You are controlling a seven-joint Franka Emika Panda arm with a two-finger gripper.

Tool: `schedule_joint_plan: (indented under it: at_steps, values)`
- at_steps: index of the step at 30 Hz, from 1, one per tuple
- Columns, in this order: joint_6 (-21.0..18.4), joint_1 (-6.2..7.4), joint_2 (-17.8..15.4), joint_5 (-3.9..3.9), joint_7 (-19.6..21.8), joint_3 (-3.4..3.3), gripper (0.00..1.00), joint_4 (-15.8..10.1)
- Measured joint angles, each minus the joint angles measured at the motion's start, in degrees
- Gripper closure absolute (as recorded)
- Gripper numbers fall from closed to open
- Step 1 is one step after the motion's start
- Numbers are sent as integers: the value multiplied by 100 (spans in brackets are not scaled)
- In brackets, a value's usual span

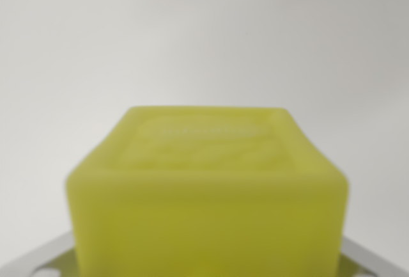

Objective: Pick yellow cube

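Note:
The yellow cube [208, 194] fills the lower middle of the wrist view, very close and blurred, with an embossed pattern on its top face. Pale grey parts of my gripper [208, 261] show at the bottom corners, one finger [38, 258] at the wrist view's left and one at its right, each running up against a side of the cube. The gripper looks shut on the cube. The fingertips themselves are hidden behind the cube.
Behind the cube there is only a plain, pale grey-white surface [204, 34], with no other objects or edges in view.

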Motion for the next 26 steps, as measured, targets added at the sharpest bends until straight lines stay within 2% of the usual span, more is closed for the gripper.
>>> schedule_joint_plan:
  at_steps: [16,26]
  values:
    - [-485,0,-278,5,-3,0,100,208]
    - [-518,1,-294,6,-4,0,100,224]
